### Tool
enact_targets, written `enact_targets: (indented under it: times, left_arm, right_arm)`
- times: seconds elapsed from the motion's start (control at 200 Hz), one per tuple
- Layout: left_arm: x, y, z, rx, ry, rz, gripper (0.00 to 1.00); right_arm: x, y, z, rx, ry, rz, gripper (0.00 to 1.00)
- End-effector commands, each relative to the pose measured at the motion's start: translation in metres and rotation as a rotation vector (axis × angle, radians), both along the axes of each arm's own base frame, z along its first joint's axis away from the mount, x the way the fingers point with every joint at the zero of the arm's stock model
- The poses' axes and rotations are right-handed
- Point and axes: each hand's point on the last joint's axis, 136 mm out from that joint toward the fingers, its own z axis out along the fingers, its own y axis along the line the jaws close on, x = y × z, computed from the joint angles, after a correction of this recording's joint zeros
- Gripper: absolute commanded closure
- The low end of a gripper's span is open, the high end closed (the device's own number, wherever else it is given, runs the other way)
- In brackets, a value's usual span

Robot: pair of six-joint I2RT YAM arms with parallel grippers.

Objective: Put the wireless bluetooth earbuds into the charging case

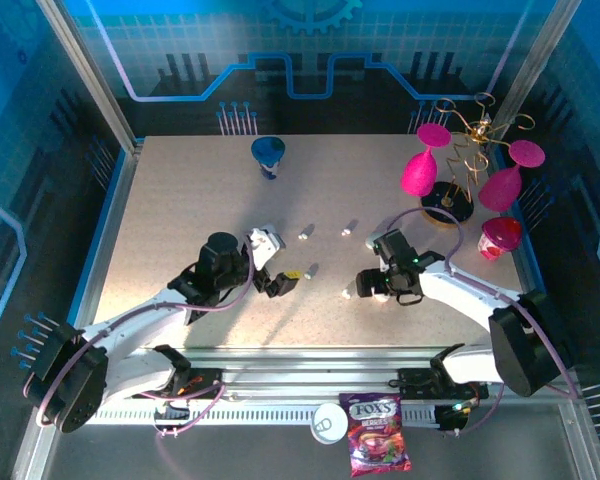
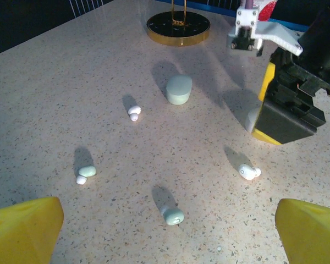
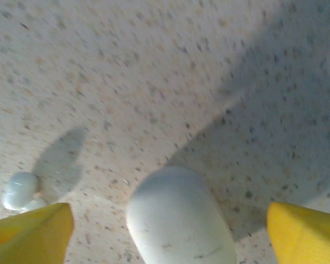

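Note:
Several tiny white earbuds lie loose on the speckled table (image 1: 180, 200): one (image 2: 172, 214) just ahead of my left gripper (image 2: 168, 242), others at the left (image 2: 85, 172), further off (image 2: 134, 112) and at the right (image 2: 248, 172). In the top view they are scattered (image 1: 312, 270) between the two grippers. A closed pale mint-green charging case (image 2: 179, 89) lies beyond them. A second, white case (image 3: 179, 220) sits between the yellow fingers (image 3: 305, 234) of my right gripper (image 3: 168, 239), with a gap on each side. One earbud (image 3: 22, 190) lies left of it. Both grippers (image 1: 283, 280) (image 1: 365, 285) are open.
A gold stand (image 1: 448, 208) hung with magenta glasses is at the back right, a pink cup (image 1: 500, 237) beside it. A blue funnel-shaped cup (image 1: 269, 152) stands at the back centre. A sweets bag (image 1: 377, 432) and a white cup (image 1: 328, 422) lie off the table in front.

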Motion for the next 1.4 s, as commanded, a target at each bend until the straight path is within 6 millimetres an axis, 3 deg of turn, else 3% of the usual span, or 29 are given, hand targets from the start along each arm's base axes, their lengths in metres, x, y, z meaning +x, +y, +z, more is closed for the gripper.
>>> enact_targets:
  times: [0.0,0.335,0.51,0.62,0.725,0.84,1.051,1.201,1.396]
  left_arm:
    - [0.002,-0.008,0.015,-0.015,-0.052,-0.035,0.01]
    - [0.004,-0.008,0.015,-0.012,-0.052,-0.031,0.01]
    - [0.005,-0.007,0.016,-0.021,-0.043,-0.016,0.01]
    - [0.007,-0.005,0.019,-0.047,-0.043,0.010,0.01]
    - [0.009,-0.005,0.024,-0.118,-0.040,0.041,0.01]
    - [0.012,-0.004,0.044,-0.251,-0.031,0.082,0.01]
    - [-0.007,-0.021,0.051,-0.231,0.033,-0.072,0.01]
    - [-0.038,-0.038,0.059,-0.241,0.122,-0.270,0.01]
    - [-0.065,-0.048,0.076,-0.297,0.164,-0.444,0.07]
  right_arm:
    - [-0.014,-0.004,-0.008,-0.010,0.041,-0.029,0.18]
    - [-0.022,0.002,-0.012,-0.055,0.039,0.021,0.52]
    - [-0.021,0.004,-0.013,-0.055,0.037,0.035,0.62]
    - [-0.018,0.014,-0.004,-0.007,0.007,0.079,0.65]
    - [-0.012,0.033,0.019,0.084,-0.074,0.173,0.67]
    - [-0.005,0.061,0.058,0.206,-0.203,0.323,0.71]
    - [-0.013,0.113,0.140,0.391,-0.358,0.661,0.70]
    - [-0.028,0.138,0.198,0.491,-0.428,0.880,0.72]
    - [-0.051,0.160,0.225,0.519,-0.416,1.105,0.73]
